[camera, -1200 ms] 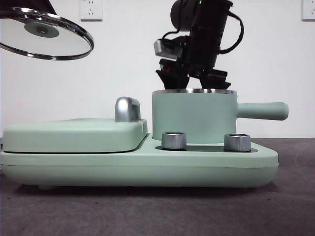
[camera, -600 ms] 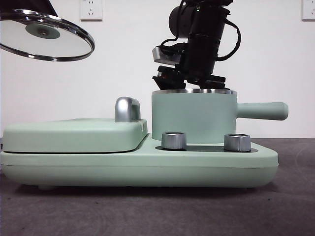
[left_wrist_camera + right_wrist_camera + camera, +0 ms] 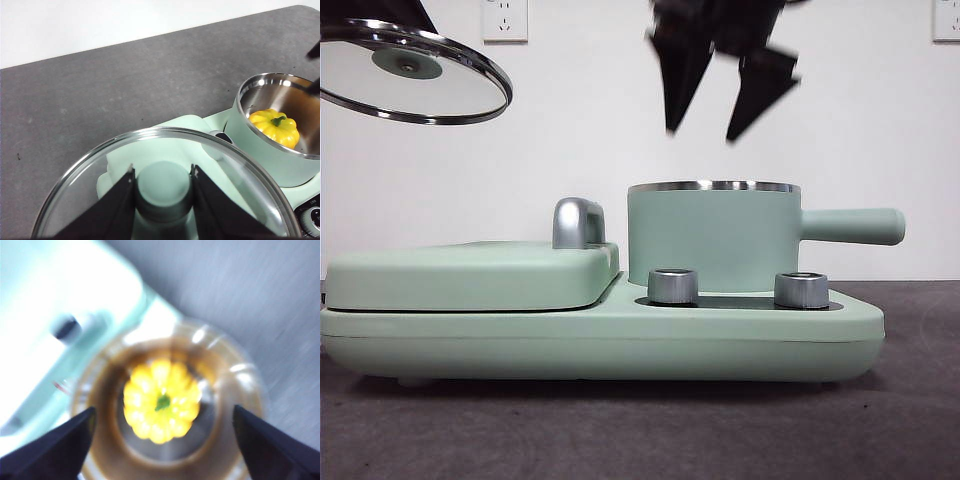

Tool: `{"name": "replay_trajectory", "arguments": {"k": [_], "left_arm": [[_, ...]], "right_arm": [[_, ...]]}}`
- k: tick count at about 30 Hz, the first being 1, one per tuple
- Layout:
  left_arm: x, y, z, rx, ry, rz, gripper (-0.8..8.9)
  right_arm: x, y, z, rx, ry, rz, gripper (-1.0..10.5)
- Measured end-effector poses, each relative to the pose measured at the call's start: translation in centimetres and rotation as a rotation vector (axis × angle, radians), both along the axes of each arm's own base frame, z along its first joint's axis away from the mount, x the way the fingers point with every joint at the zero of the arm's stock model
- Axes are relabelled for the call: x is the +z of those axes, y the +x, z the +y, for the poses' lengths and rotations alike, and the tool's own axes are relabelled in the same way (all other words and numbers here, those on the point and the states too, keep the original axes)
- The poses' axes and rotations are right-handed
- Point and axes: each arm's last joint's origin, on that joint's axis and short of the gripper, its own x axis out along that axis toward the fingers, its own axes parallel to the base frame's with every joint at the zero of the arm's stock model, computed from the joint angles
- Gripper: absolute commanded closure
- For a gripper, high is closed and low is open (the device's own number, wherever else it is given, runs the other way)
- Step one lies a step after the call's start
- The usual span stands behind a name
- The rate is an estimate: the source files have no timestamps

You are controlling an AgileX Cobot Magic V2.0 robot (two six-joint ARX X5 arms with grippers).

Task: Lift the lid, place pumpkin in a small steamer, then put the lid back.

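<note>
My right gripper (image 3: 713, 128) has risen from the rim of the small steamer (image 3: 712, 240) and now hangs blurred above it, jaws spread and empty. The pumpkin (image 3: 161, 405) sits upright on the steamer's shiny floor, green stem up, directly below those jaws. My left gripper (image 3: 162, 175) hangs high and off to the side, pinching the mint knob of the lid (image 3: 412, 70), which tilts in the air above the flat hinged cover (image 3: 470, 272). Two chrome dials (image 3: 673, 285) stand on the base in front of the steamer, whose long handle (image 3: 850, 226) points away from the cover. The grey tabletop (image 3: 100, 90) lies around the appliance.
</note>
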Motion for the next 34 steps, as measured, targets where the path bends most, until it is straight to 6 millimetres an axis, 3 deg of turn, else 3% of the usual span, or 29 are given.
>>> {"name": "replay_trajectory", "arguments": {"k": [2,6,13,21,26,34], "left_arm": [[0.0,0.0,0.0,0.000,0.000,0.000,7.98],[0.0,0.0,0.0,-0.001,0.000,0.001,7.98],[0.0,0.0,-0.1,-0.030,-0.013,0.005,7.98],[0.0,-0.3,-0.8,-0.095,-0.028,0.007,7.98],[0.0,0.1,-2.3,-0.155,-0.037,-0.023,7.98],[-0.6,1.5,-5.8,-0.265,-0.061,-0.085,7.98]], "right_arm": [[0.6,-1.4,-0.7,-0.011,0.032,-0.039,5.5],[-1.6,-4.3,-1.9,-0.034,0.078,-0.063,5.5],[-0.9,-9.5,-4.7,-0.053,0.152,-0.193,5.5],[-2.6,-14.6,-7.8,-0.083,0.168,-0.258,5.7],[-3.5,-17.4,-9.6,-0.102,0.209,-0.284,5.7],[-6.4,-19.9,-11.1,-0.114,0.207,-0.277,5.7]]}}
